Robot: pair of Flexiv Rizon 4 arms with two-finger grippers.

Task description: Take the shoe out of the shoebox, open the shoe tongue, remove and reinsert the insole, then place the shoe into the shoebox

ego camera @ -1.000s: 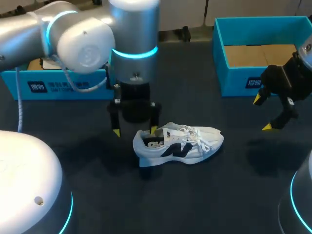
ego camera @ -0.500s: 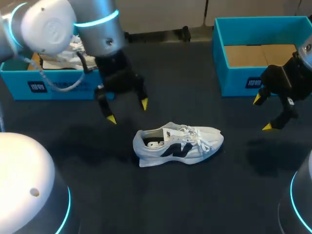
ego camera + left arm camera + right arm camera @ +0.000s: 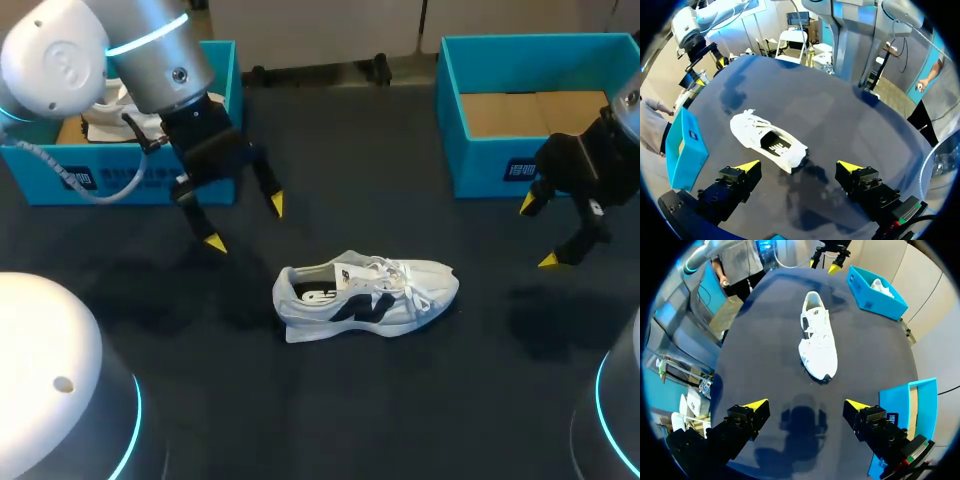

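Dark surface [image 3: 400, 400] underneath. Open blue shoebox [image 3: 500, 165] at far right, second blue box [image 3: 30, 165] at far left. White shoe [image 3: 365, 295] on its sole mid-surface, outside both boxes. Left pincer [image 3: 245, 223] released, hanging between second blue box and shoe. Right pincer [image 3: 538, 233] released, just before the open shoebox.
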